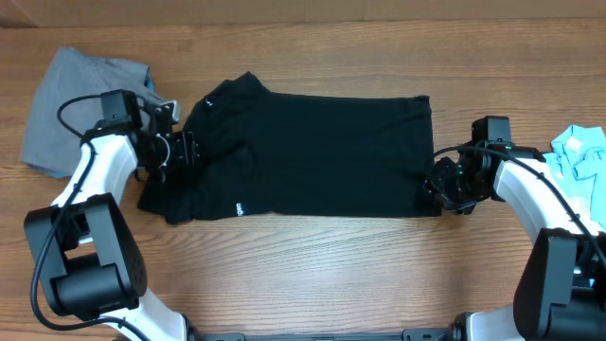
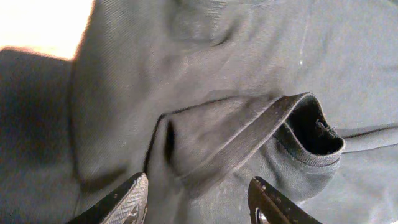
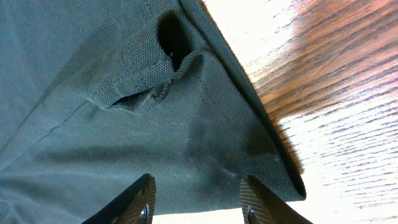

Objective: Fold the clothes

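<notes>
- i see the black shirt [image 1: 312, 156] lying flat as a wide rectangle across the middle of the desk [image 1: 312, 275]
- my left hand [image 1: 180, 150] is at its left edge, fingers [image 2: 127, 199] spread apart over a rumpled sleeve hem, pinching nothing
- my right hand [image 1: 437, 185] is at its right edge, fingers [image 3: 261, 199] spread over the corner
- a grey garment [image 1: 76, 104] lies far left, a light-blue garment [image 1: 579, 152] far right

White lettering [image 1: 240, 210] on black shirt [image 1: 322, 152], probably unreadable.
</notes>
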`<action>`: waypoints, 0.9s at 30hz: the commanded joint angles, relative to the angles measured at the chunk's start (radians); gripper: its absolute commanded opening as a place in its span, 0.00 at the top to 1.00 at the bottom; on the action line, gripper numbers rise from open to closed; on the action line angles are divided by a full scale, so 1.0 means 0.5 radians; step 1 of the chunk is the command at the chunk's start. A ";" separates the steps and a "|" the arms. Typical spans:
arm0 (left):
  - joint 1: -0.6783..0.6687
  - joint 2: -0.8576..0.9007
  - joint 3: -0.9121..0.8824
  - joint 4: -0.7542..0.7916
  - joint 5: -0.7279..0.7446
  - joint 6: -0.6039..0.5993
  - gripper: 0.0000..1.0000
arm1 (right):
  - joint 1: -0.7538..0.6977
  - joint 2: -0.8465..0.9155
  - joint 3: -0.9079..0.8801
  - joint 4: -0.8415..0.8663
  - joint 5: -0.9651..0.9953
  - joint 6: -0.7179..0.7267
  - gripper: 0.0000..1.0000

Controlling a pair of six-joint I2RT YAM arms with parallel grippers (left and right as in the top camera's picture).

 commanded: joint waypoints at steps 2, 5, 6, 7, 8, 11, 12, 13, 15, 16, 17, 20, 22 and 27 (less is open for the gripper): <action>-0.097 0.001 0.038 0.048 -0.063 0.186 0.44 | -0.007 -0.044 0.029 0.004 0.010 -0.005 0.51; -0.169 0.002 0.038 0.076 -0.099 0.307 0.44 | -0.007 -0.044 0.029 -0.001 0.002 0.009 0.51; -0.196 0.002 0.038 0.085 -0.153 0.321 0.45 | -0.007 -0.044 0.029 -0.001 -0.012 0.010 0.51; -0.219 0.002 0.038 0.093 -0.202 0.320 0.49 | -0.007 -0.044 0.029 0.000 -0.031 0.010 0.50; -0.245 0.003 0.038 0.101 -0.247 0.320 0.51 | -0.007 -0.044 0.029 -0.001 -0.042 0.011 0.50; -0.305 0.003 0.038 0.109 -0.371 0.315 0.56 | -0.007 -0.045 0.029 -0.018 -0.043 0.058 0.50; -0.318 0.003 0.038 0.114 -0.402 0.308 0.56 | -0.007 -0.044 0.029 -0.024 -0.043 0.063 0.50; -0.326 0.003 0.038 0.121 -0.423 0.294 0.56 | -0.007 -0.044 0.029 -0.030 -0.043 0.063 0.50; -0.332 0.003 0.038 0.124 -0.421 0.294 0.66 | -0.007 -0.044 0.029 -0.040 -0.043 0.063 0.50; -0.332 0.003 0.038 0.124 -0.420 0.286 0.73 | -0.007 -0.044 0.029 -0.043 -0.043 0.063 0.50; -0.332 0.003 0.038 0.123 -0.420 0.278 0.79 | -0.007 -0.045 0.029 -0.047 -0.043 0.063 0.50; -0.330 -0.002 0.040 0.092 -0.428 0.199 0.92 | -0.007 -0.044 0.029 -0.057 -0.043 0.063 0.50; -0.325 -0.003 0.040 0.059 -0.449 0.180 0.80 | -0.007 -0.044 0.029 -0.072 -0.043 0.063 0.49; -0.325 -0.003 0.042 0.023 -0.482 0.175 0.45 | -0.007 -0.044 0.029 -0.085 -0.043 0.062 0.49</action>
